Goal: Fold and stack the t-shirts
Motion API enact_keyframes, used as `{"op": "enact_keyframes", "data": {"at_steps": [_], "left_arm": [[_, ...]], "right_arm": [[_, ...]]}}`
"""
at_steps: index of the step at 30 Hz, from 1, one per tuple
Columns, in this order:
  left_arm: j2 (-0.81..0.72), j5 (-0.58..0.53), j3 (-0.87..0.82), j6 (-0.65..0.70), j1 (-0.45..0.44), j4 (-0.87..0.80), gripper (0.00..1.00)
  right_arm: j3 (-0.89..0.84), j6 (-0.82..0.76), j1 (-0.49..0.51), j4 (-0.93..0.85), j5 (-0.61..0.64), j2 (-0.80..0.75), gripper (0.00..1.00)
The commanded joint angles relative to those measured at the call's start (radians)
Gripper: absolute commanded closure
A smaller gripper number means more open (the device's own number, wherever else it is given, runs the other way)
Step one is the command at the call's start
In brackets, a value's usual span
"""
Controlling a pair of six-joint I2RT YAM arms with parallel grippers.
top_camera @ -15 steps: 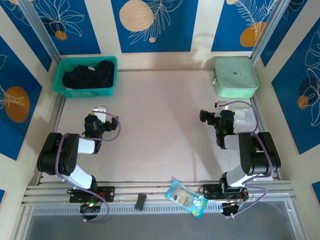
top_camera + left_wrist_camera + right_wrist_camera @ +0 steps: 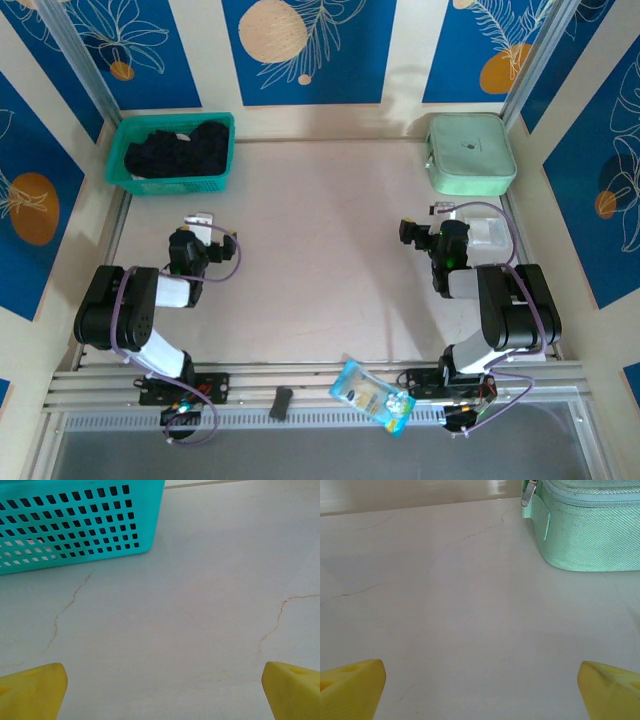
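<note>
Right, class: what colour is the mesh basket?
The basket is teal, clearest in the left wrist view.

The top external view looks steeply down from above and behind the arm bases. It takes in the whole tabletop, with the teal basket at the far left corner. The left wrist view sits low and close in front of the basket, facing its mesh wall past the left gripper. The right wrist view, well right of the basket, looks low past the right gripper at the mint-green case. All three views share the tabletop.
</note>
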Motion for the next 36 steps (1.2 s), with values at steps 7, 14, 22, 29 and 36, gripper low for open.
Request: {"op": "enact_keyframes", "data": {"at_steps": [7,14,22,29,36], "left_arm": [[-0.008,0.009,0.008,0.011,0.004,0.030,0.01],[-0.070,-0.073,0.021,-0.014,0.002,-0.036,0.01],[-0.360,-0.300,0.344,-0.218,0.001,-0.761,0.01],[-0.144,-0.287,0.813,-0.263,0.013,-1.176,0.01],[0.253,-0.149,1.281,-0.245,0.069,-1.366,0.01]], "right_arm": [[-0.007,0.013,0.000,0.031,0.010,-0.002,0.01],[-0.004,0.023,-0.011,0.003,-0.001,-0.036,0.01],[0.295,0.127,0.027,-0.741,0.157,-0.256,0.01],[0.494,0.191,0.035,-1.052,0.092,-0.218,0.07],[0.578,0.199,0.061,-1.153,0.023,-0.179,0.12]]}}
